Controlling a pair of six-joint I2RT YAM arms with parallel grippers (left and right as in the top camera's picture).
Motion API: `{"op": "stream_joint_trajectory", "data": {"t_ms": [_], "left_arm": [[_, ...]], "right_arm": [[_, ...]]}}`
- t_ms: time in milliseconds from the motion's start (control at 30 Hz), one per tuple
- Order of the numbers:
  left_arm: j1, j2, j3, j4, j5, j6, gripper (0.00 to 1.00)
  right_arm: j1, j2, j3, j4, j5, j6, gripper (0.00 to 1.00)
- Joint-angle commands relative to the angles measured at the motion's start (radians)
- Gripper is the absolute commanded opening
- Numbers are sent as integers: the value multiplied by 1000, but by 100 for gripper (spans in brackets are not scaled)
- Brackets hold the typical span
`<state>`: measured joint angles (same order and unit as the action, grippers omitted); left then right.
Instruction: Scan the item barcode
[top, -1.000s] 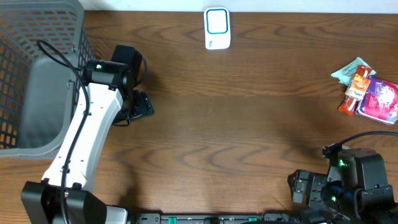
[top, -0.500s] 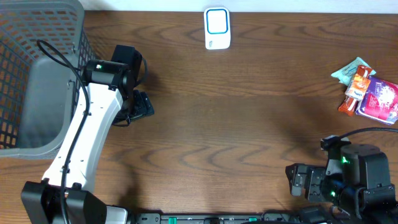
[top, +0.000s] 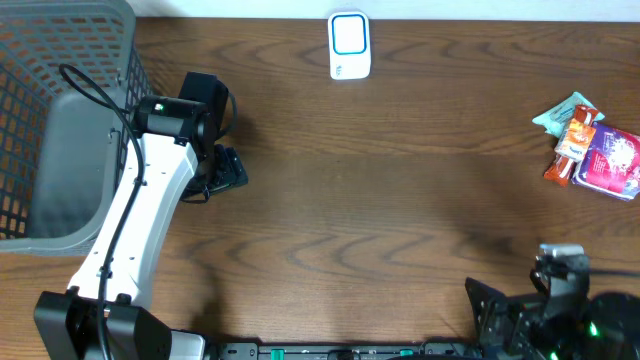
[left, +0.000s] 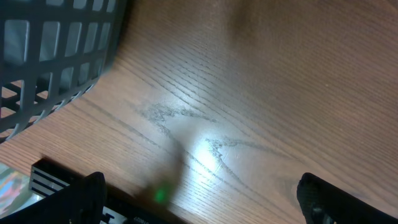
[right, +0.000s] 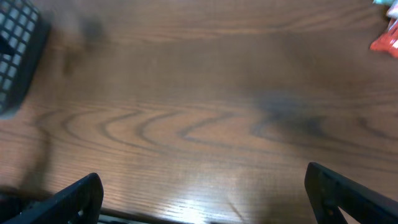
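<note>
So here's what we had: the left gripper (left: 202, 194) was hanging over bare wood just beside the grey mesh basket (top: 60, 120), and in its wrist view both fingers sat at the bottom corners of the frame, wide apart with nothing between them. It was the same for the right gripper (right: 208, 193), which was down at the near right corner of the table (top: 400, 200), jaws spread and empty. The items were piled at the far right edge, well apart from both grippers. The orange packet (top: 575, 142) lay on top with its long axis running roughly away from us, its far end leaning a bit to the right. The purple pouch (top: 614, 163) sat just to the right of it, touching, with its long side running more across the table and dipping slightly toward the near side on the right. A teal packet (top: 560, 111) poked out from underneath toward the far left. We couldn't see a barcode on any of them. The white scanner (top: 349, 46) lay flat at the far edge near the middle, long axis pointing straight away from us, with its blue-outlined window at the far end.
</note>
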<state>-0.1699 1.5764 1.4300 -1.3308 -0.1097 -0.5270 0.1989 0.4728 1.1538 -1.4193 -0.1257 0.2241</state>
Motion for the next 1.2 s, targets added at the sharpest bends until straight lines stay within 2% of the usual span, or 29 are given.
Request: {"op": "stream_joint_trajectory", "data": {"t_ms": [0, 267, 1167], "left_arm": [[5, -3, -3, -3, -3, -12, 98], [5, -3, -3, -3, -3, -12, 98], [5, -3, -3, -3, -3, -12, 98]], "right_arm": [[5, -57, -5, 2, -11, -21, 99], [5, -126, -5, 21, -10, -60, 99], [5, -129, -119, 107, -8, -64, 99]]}}
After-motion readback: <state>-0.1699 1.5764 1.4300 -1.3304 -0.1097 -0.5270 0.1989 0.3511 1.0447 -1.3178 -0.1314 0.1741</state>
